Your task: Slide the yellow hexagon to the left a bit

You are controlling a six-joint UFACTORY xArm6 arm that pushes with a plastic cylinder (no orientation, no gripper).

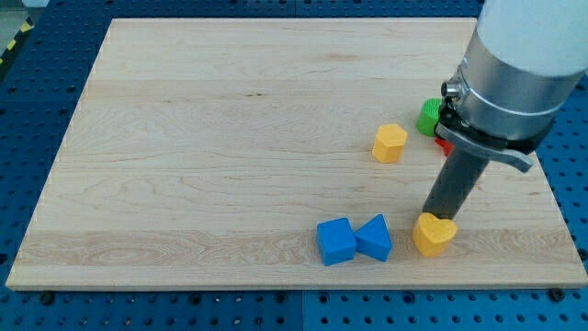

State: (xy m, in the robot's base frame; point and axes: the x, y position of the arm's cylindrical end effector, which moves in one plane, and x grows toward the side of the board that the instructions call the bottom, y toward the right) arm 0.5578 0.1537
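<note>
Nearest, along the bench's (184,138) bottom edge, lay a blue cube (335,241) touching a blue triangular block (374,238), then a yellow heart-shaped block (434,233) with my tip (432,217) against its top edge. We had no pincer, so nothing was held. Farther up sat the yellow hexagon (390,142), well apart. Beyond it, green (429,117) and red (443,144) blocks were partly hidden. We judged the tip should circle to the hexagon's right side, then push gently left.

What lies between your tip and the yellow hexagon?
Only bare board, in the camera view. My tip sits at the yellow heart, and the yellow hexagon lies toward the view's top, apart.
</note>
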